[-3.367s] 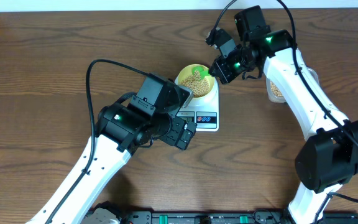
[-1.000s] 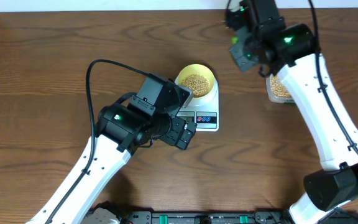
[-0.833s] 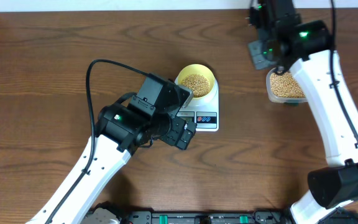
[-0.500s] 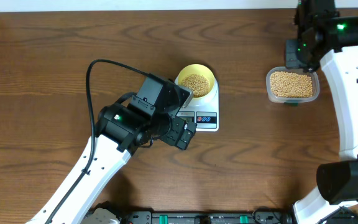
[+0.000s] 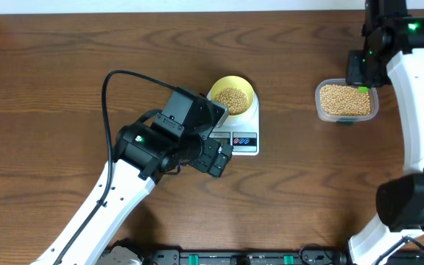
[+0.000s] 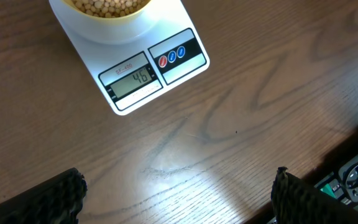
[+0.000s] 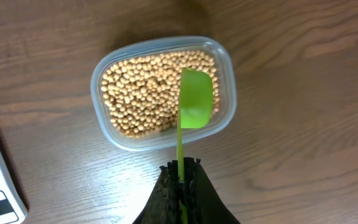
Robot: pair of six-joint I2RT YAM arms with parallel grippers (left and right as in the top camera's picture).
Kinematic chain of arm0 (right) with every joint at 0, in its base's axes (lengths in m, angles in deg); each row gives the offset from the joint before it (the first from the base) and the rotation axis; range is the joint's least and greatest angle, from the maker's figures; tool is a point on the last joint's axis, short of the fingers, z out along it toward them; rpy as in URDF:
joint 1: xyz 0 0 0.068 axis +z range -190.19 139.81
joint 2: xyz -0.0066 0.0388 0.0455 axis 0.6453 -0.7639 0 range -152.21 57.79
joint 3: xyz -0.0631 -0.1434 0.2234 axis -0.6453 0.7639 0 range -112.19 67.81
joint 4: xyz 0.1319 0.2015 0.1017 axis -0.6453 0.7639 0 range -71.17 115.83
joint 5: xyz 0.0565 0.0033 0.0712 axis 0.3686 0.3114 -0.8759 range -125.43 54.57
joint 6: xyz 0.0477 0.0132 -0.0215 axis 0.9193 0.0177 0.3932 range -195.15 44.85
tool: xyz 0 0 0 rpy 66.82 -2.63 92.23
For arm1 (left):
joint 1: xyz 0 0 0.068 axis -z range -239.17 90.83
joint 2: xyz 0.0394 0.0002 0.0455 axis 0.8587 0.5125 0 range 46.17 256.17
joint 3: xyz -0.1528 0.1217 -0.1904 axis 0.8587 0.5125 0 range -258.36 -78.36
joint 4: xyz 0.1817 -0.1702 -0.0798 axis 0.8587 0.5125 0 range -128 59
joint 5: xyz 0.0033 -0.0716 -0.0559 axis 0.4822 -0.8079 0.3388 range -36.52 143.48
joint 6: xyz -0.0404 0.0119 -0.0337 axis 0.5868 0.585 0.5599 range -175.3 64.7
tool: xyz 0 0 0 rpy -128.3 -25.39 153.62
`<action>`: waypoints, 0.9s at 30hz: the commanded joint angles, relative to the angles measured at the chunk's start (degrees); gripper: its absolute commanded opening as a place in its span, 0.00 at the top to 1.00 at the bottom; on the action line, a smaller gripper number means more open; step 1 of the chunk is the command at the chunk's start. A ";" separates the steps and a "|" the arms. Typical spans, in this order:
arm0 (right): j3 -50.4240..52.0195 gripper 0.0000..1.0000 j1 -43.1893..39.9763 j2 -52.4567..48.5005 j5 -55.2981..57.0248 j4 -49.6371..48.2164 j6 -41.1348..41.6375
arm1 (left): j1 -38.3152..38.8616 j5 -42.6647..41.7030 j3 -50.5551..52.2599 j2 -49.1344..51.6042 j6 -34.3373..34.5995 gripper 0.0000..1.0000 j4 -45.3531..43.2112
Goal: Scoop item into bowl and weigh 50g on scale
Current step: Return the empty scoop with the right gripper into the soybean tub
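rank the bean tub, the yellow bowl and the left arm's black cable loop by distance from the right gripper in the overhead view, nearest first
1. clear bean tub: right side, directly by the right gripper, whose green scoop hangs over it.
2. yellow bowl: centre of the table, sitting on the scale.
3. black cable loop: far left, arching off the left arm.

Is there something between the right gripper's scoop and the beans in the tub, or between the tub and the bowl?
Nothing visible. The tub has no lid, and the empty scoop in the right gripper is over its beans. Between tub and bowl lies only bare table.
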 commanded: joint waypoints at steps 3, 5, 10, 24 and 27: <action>0.85 0.99 -0.13 -1.40 -0.98 0.31 0.81 | -0.24 -0.48 0.11 -0.09 0.07 0.02 -0.04; 1.20 0.99 -0.13 -1.99 -0.96 0.31 0.81 | -0.24 -0.48 0.11 -0.09 0.07 0.02 -0.04; 1.66 0.99 -0.15 -4.37 -0.92 0.31 0.37 | -0.24 -0.48 0.11 -0.09 0.07 0.02 -0.04; 2.71 0.99 -0.48 -10.60 -0.90 -0.37 -0.74 | -0.24 -0.48 0.11 -0.09 0.07 0.02 -0.04; 2.89 0.99 -0.50 -11.82 -0.98 -0.55 -0.83 | -0.24 -0.48 0.11 -0.09 0.07 0.02 -0.04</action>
